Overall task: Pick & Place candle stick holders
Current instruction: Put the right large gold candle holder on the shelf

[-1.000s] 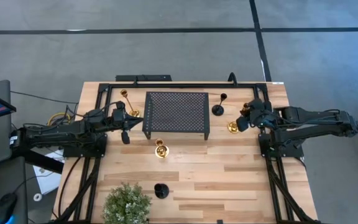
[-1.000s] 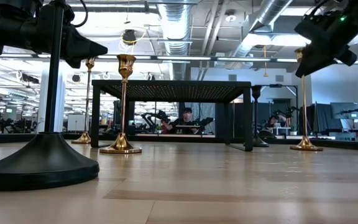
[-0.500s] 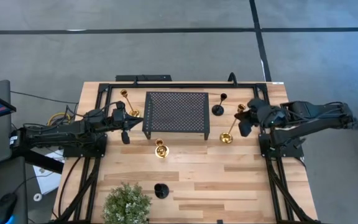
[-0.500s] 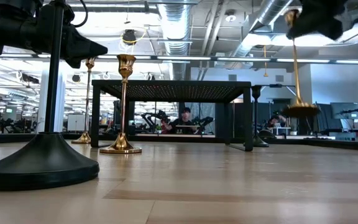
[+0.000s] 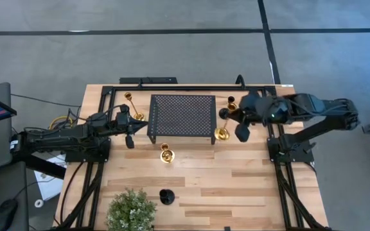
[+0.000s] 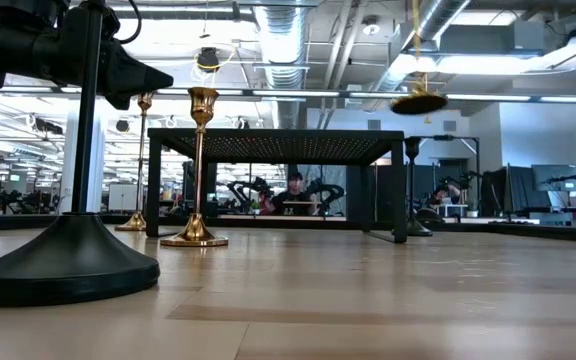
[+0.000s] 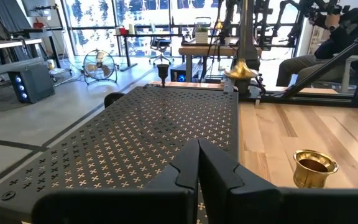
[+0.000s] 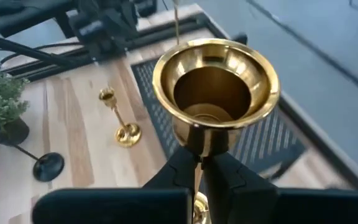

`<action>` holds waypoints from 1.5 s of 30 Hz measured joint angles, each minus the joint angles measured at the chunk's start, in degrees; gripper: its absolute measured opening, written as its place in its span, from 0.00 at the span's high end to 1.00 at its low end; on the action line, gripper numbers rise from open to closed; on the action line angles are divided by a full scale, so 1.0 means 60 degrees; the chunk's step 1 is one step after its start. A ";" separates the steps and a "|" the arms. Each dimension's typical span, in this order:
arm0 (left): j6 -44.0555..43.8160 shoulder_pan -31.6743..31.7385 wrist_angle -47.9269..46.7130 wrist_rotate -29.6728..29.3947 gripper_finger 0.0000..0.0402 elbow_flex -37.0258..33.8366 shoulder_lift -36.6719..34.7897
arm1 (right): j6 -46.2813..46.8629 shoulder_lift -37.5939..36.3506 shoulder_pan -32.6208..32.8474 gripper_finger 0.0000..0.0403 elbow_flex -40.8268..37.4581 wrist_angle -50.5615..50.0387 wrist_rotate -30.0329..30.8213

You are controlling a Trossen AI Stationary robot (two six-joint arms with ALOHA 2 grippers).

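Observation:
My right gripper is shut on a tall slim gold candle stick holder, held in the air by the right end of the black perforated stand. In the low view its round base hangs above the level of the stand's top. A black holder stands on its base just beside it. A second tall gold holder stands at the stand's far left, another gold holder in front of the stand, and another black holder near the front edge. My left gripper is shut and empty left of the stand. My right gripper pinches the gold holder's thin stem just below its cup between its two fingers. The fingers come from the table's right side and lie across the stem. The holder hangs roughly upright, cup on top and base lifted clear of the table.
A green potted plant stands at the near left. Black frame rails run along the table's far edge and sides. A person sits in the room beyond the table. Bare wood lies at the table's near right.
My right gripper has lifted the tall gold holder off the table at the right and carried it up and toward the table's left, to the right end of the stand. The holder's base has risen from the tabletop to above the stand's top. My left arm has kept still.

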 joint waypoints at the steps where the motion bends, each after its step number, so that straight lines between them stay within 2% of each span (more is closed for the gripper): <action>1: 0.0000 0.0003 -0.0001 0.0000 0.98 0.0000 0.0000 | -0.0324 0.0217 -0.0127 1.00 0.0298 0.0005 -0.0110; 7: 0.0000 0.0000 -0.0002 0.0000 0.98 0.0000 0.0000 | -0.2070 0.1381 -0.1103 1.00 0.1527 0.0341 -0.1255; 15: 0.0000 0.0000 0.0002 0.0000 0.98 0.0000 0.0000 | -0.3699 0.2096 -0.2628 1.00 0.1885 0.1924 -0.3325; 19: 0.0000 0.0000 0.0002 0.0000 0.98 0.0000 0.0000 | -0.3746 0.2102 -0.3372 1.00 0.1885 0.2265 -0.4173; 24: 0.0000 0.0004 0.0002 0.0000 0.98 0.0000 0.0000 | -0.3890 0.2153 -0.4088 1.00 0.1885 0.2536 -0.4759; 31: 0.0000 0.0000 0.0002 0.0000 0.98 0.0000 0.0000 | -0.3934 0.2994 -0.4724 1.00 0.1884 0.3145 -0.6050; 37: 0.0000 0.0004 0.0002 0.0000 0.98 0.0000 0.0000 | -0.4126 0.3655 -0.5242 1.00 0.1877 0.3457 -0.6290; 45: 0.0022 0.0001 0.0004 0.0000 0.98 0.0000 0.0000 | -0.3911 0.4331 -0.5693 1.00 0.1881 0.4272 -0.7197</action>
